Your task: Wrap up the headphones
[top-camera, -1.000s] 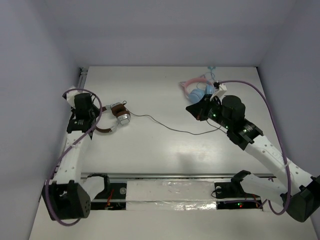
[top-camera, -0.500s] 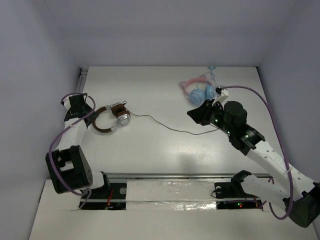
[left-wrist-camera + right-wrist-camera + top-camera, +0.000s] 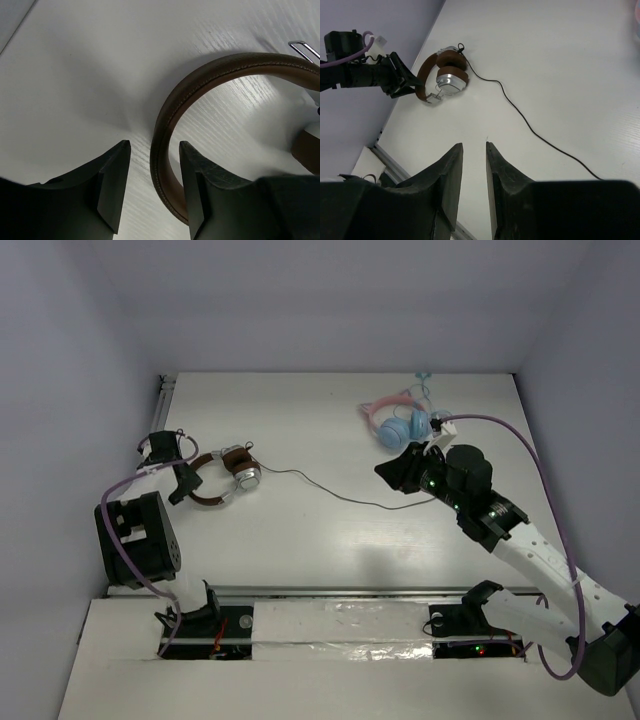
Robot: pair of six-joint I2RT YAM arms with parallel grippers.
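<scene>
The headphones (image 3: 228,478) lie at the table's left, with a brown headband (image 3: 210,75) and silver-and-brown earcups (image 3: 451,80). Their thin dark cable (image 3: 340,495) runs right across the table towards my right arm. My left gripper (image 3: 185,482) is open and straddles the headband's left curve. In the left wrist view (image 3: 154,145) the band runs between the jaws, close to the right finger, with a gap on the left. My right gripper (image 3: 393,468) hovers over the table with its jaws slightly apart and empty (image 3: 474,145). The cable (image 3: 520,115) passes ahead of it.
Smaller pink-and-light-blue headphones (image 3: 400,418) lie at the back right, just behind my right gripper. A metal rail (image 3: 350,592) and white padding run along the near edge. Grey walls close in the table on the left, back and right.
My left arm has moved its elbow forward and its gripper has come down around the headband's left curve. My right gripper has barely moved. The headphones have not moved.
</scene>
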